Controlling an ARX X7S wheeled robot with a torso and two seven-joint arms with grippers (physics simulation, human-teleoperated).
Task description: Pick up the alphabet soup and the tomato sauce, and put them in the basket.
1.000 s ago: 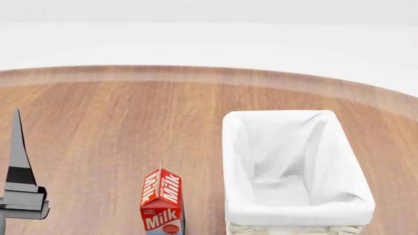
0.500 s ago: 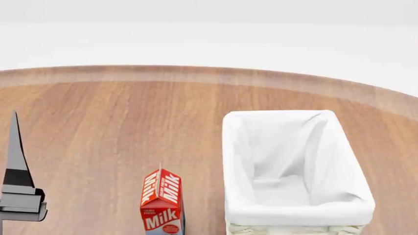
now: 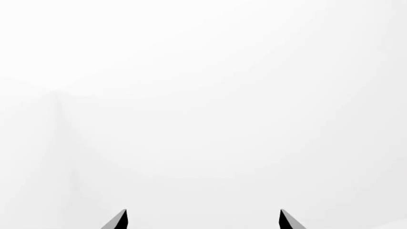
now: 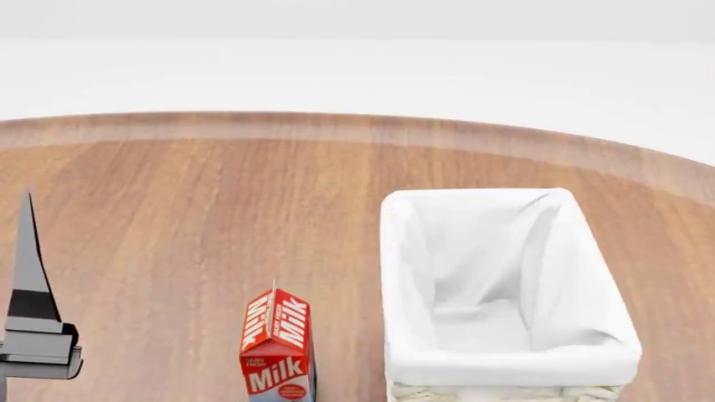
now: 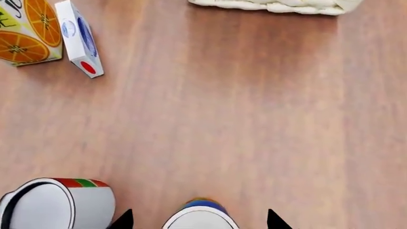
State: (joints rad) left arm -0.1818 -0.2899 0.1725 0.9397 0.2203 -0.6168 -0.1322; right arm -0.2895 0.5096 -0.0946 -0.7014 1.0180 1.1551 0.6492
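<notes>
The alphabet soup [image 5: 202,210], a blue can with an orange band and a pale top, stands on the wooden table between the fingertips of my right gripper [image 5: 198,220]. That gripper is open, with a gap on each side of the can. The tomato sauce [image 5: 60,205], red and green with a pale top, stands just beside it. The basket [image 4: 403,251], cream wicker with white lining, holds nothing I can see; its woven base [image 5: 273,5] shows farther off in the right wrist view. My left gripper [image 4: 28,218] points upward at the table's left, open [image 3: 203,219], facing blank white.
A red milk carton [image 4: 276,343] stands just left of the basket. An orange juice carton [image 5: 25,31] and a small white box [image 5: 79,40] with blue and red marks stand near the basket's end. The round table's far edge [image 4: 357,126] curves behind.
My left gripper has drifted slightly leftward and down in the head view. The basket and milk carton have not moved.
</notes>
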